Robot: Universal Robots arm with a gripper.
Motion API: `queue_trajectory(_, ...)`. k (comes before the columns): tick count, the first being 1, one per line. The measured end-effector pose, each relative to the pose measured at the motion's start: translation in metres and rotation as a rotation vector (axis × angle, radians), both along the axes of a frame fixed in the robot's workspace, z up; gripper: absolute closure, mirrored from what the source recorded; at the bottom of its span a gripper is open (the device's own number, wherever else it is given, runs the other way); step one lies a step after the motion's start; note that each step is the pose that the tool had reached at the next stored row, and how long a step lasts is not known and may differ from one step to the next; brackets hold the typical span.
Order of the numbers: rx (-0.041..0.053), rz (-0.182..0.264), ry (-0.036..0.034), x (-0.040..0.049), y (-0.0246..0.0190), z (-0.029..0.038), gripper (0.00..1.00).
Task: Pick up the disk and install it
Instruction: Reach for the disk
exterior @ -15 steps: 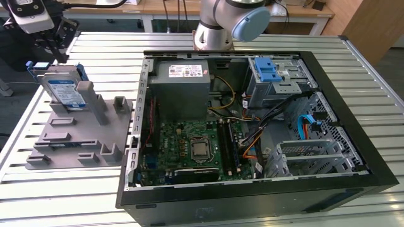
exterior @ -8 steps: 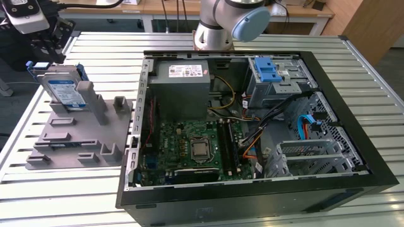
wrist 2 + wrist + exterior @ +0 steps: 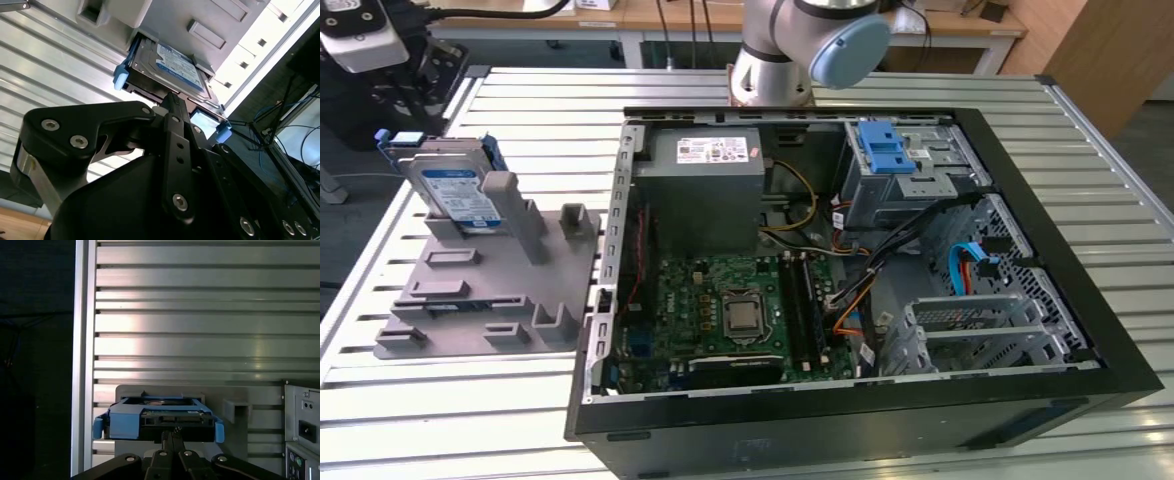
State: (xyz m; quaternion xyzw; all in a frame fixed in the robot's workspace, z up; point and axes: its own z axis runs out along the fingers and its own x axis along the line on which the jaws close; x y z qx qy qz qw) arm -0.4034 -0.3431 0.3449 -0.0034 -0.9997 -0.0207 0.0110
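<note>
Disk (image 3: 454, 190) stands on edge in a slot at one end of the grey rack (image 3: 467, 290), its white-and-blue label (image 3: 462, 196) facing out over the rest of the rack. The rack lies on the slatted counter (image 3: 454, 400), and the open computer case (image 3: 1067, 380) sits just beside the rack. A blue bracket (image 3: 122, 422) frames the drive's edges, with its tabs sticking out at both ends.

My end effector (image 3: 175, 432) is lined up on the drive's free edge, the one pointing away from the rack. In both wrist views its fingers look pressed together into one narrow tip (image 3: 170, 100), holding nothing. That tip is very close to the edge, near its middle. I can't make out whether it touches.

I judge the drive to be stiff and dense, heavy for its bulk, and easily hurt by a knock or a drop. Its metal faces look smooth, so I expect a light pinch could slip. The plastic bracket probably flexes and its tabs seem a poor hold. The end with the connector should not be squeezed.

The best hold, as I read it, is across the two flat faces. I would take it at the middle of the free edge, so the weight hangs evenly and the drive can lift straight out of the rack's slot.
</note>
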Motion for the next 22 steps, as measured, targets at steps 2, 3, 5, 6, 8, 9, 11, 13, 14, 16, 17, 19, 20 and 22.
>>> queue_trajectory(2,0.0,0.0,0.0,-0.0024,-0.0001,0.0,0.89)
queue_trajectory(3,-0.0001,0.0,0.0,-0.0035,-0.0001,0.0,0.89)
queue_trajectory(5,-0.0001,0.0,0.0001,-0.0048,-0.0001,0.0001,0.89)
queue_trajectory(6,-0.0001,0.0,0.0001,-0.0052,-0.0002,0.0001,0.89)
queue_trajectory(8,0.0,0.0,0.0,-0.0054,-0.0001,0.0,0.89)
queue_trajectory(9,0.0,0.0,0.0001,-0.0056,-0.0001,0.0001,0.89)
queue_trajectory(11,0.0,0.0,0.0,-0.0056,-0.0001,0.0,0.89)
queue_trajectory(13,0.0,0.0,0.0,-0.0056,-0.0001,0.0,0.89)
queue_trajectory(14,0.0,0.0,0.0,-0.0057,-0.0001,0.0,0.89)
queue_trajectory(16,0.0,0.0,0.0,-0.0057,-0.0001,0.0,0.89)
queue_trajectory(17,0.0,0.0,0.0,-0.0057,-0.0001,0.0,0.89)
queue_trajectory(19,0.0,0.0,-0.0001,-0.0057,-0.0001,0.0,0.89)
queue_trajectory(20,0.0,0.0,0.0,-0.0058,-0.0001,0.0,0.89)
queue_trajectory(22,0.0,0.0,0.0,-0.0078,0.0,0.0,0.89)
